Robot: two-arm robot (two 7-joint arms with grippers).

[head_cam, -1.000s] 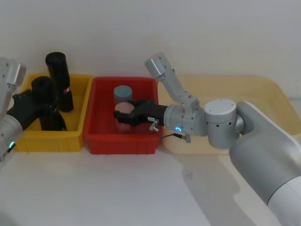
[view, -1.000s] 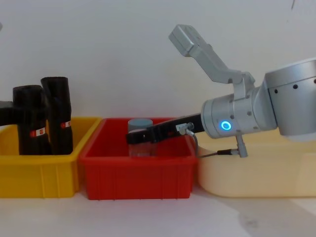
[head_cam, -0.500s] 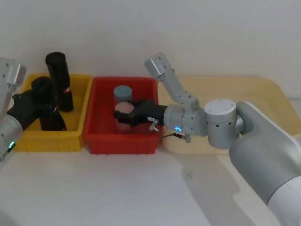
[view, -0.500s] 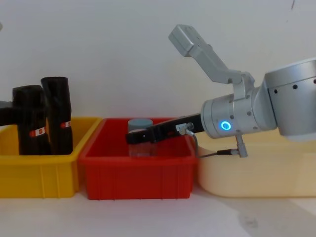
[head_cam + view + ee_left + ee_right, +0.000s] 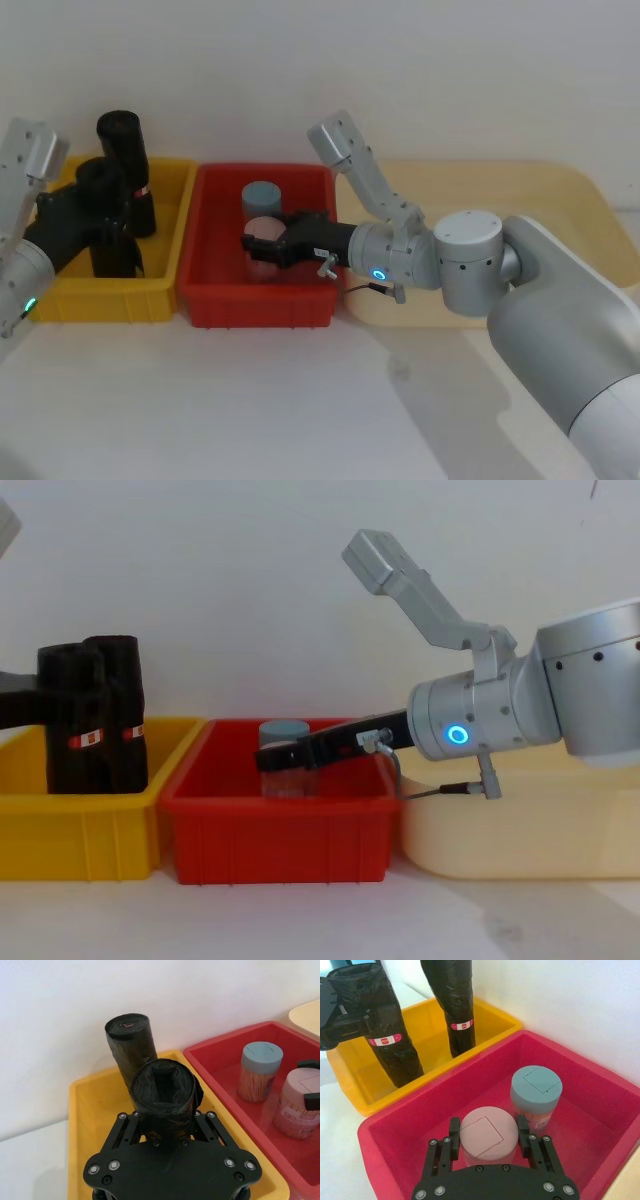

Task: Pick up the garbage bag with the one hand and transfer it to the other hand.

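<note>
Judged as the grasp step. Clamped the left end effector (image 5: 166, 1122) tight around the bag (image 5: 161, 1087). Held it upright in the yellow bin (image 5: 110, 300), just beside a second roll (image 5: 125, 160). Not yet carried out over the worktop (image 5: 300, 400). On the right, seemingly closed the right end effector (image 5: 488, 1135) about a pink jar (image 5: 263, 232), low in the red bin (image 5: 255, 305), well apart from the bag. Called next for a straight lift clear of bin wall and roll, then release of the jar and a meeting above the bins.

Black garbage bag (image 5: 113, 255) with red-and-white label (image 5: 385, 1040), yellow bin (image 5: 110, 305), red bin (image 5: 255, 305), blue-lidded jar (image 5: 262, 195), pink-lidded jar (image 5: 263, 230), cream tray (image 5: 560, 190), white surface (image 5: 250, 400)
</note>
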